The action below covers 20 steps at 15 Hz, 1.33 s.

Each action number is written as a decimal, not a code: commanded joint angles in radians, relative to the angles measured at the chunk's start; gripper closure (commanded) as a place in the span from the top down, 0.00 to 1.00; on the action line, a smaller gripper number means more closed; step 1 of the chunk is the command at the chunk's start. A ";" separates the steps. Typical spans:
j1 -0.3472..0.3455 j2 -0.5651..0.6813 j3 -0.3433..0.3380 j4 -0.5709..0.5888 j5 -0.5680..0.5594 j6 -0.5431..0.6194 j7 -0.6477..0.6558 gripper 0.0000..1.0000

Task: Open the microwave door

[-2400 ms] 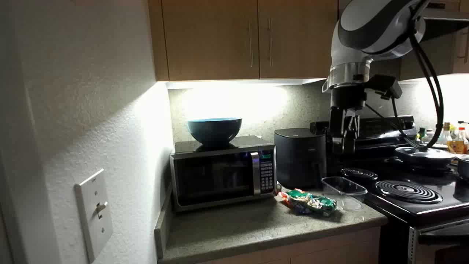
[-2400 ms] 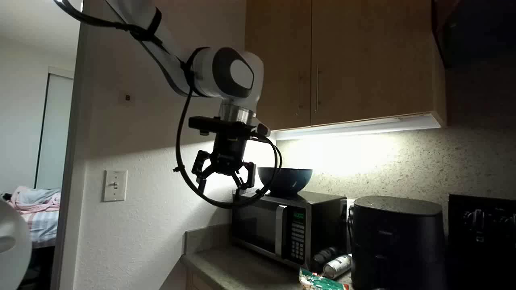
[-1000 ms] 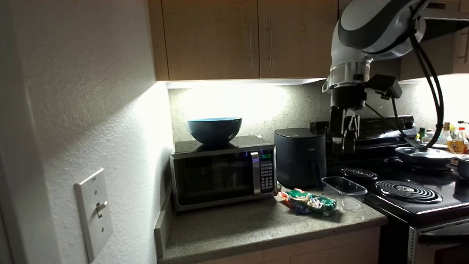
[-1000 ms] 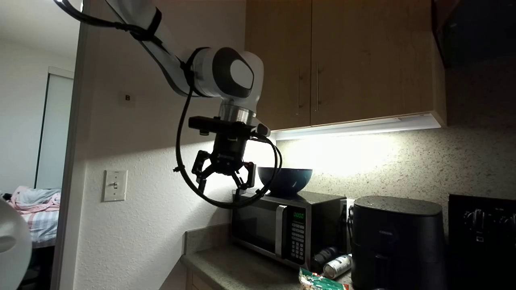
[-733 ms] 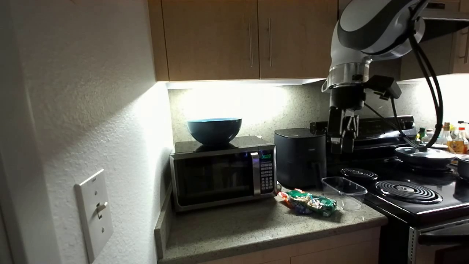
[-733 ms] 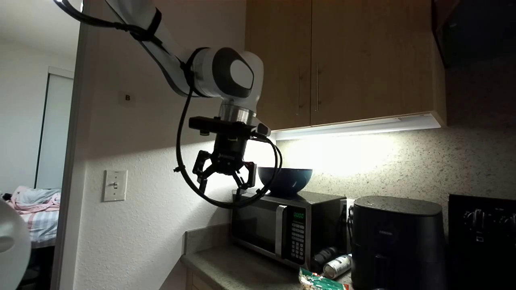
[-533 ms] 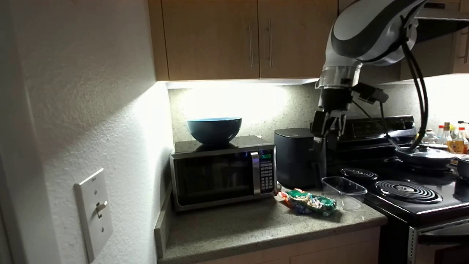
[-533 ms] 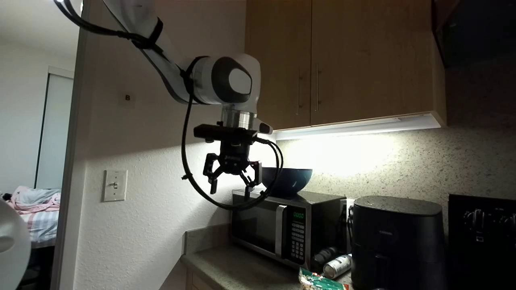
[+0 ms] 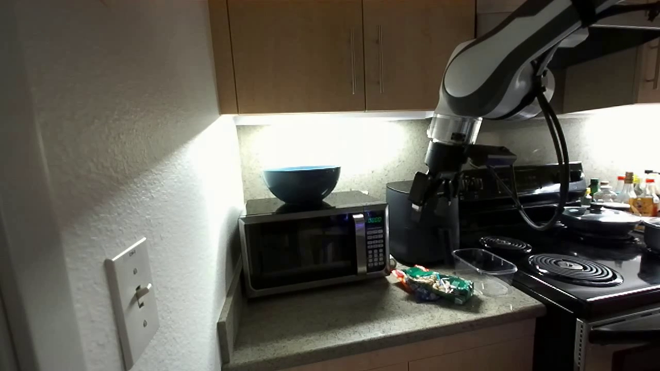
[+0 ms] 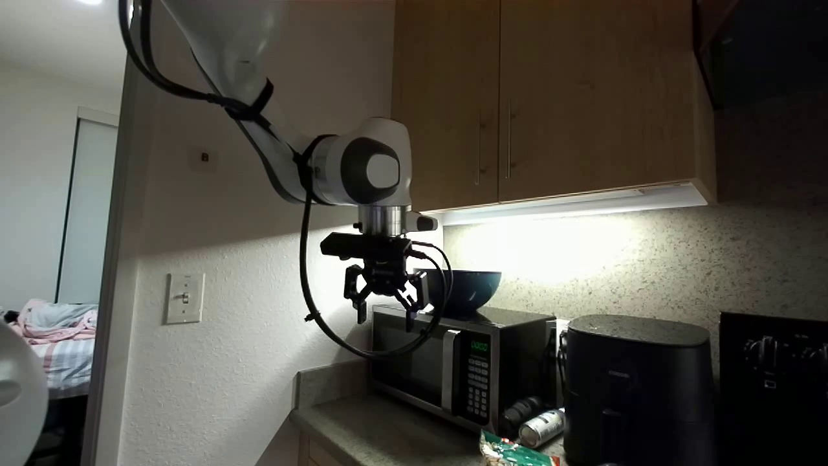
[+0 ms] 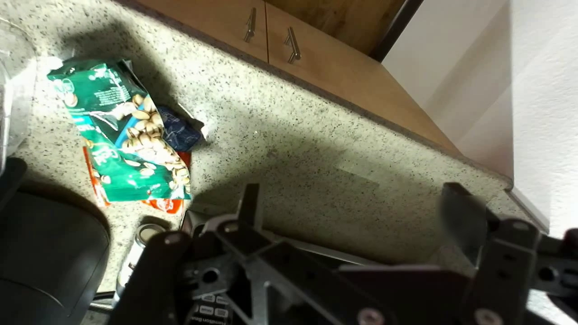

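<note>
The silver-and-black microwave [image 9: 314, 242] stands on the counter. Its door [image 9: 299, 252] is shut in both exterior views, with the dark window [image 10: 414, 378] facing out. A vertical silver handle [image 9: 359, 245] is at the door's right edge, beside the keypad; it also shows in an exterior view [image 10: 447, 372]. My gripper [image 10: 386, 317] points down with its fingers apart and empty, in front of the microwave at about its top height. It is apart from the handle. In the wrist view the open fingers [image 11: 352, 187] have bare counter beyond them; the linkage hides most of the microwave.
A blue bowl [image 9: 301, 184] sits on the microwave. A black air fryer [image 10: 637, 388] and a can [image 10: 542, 427] are beside it. A green snack bag [image 9: 435, 283] and a clear plastic tub [image 9: 484, 270] lie on the counter. The stove [image 9: 575, 269] adjoins the counter. Cabinets [image 9: 299, 56] hang above.
The arm was still at first. In the last half second or so it has moved down and closer to the microwave. The fingers stay open. The microwave door has not moved.
</note>
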 commanded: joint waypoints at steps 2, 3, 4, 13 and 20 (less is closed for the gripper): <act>0.000 0.046 0.017 -0.008 0.032 0.071 0.008 1.00; 0.005 0.078 0.020 -0.005 0.042 0.101 0.009 1.00; 0.009 0.127 0.024 0.005 0.051 0.165 0.007 1.00; -0.001 0.301 0.075 0.044 0.053 0.408 0.007 1.00; 0.022 0.411 0.074 0.098 0.071 0.682 0.003 1.00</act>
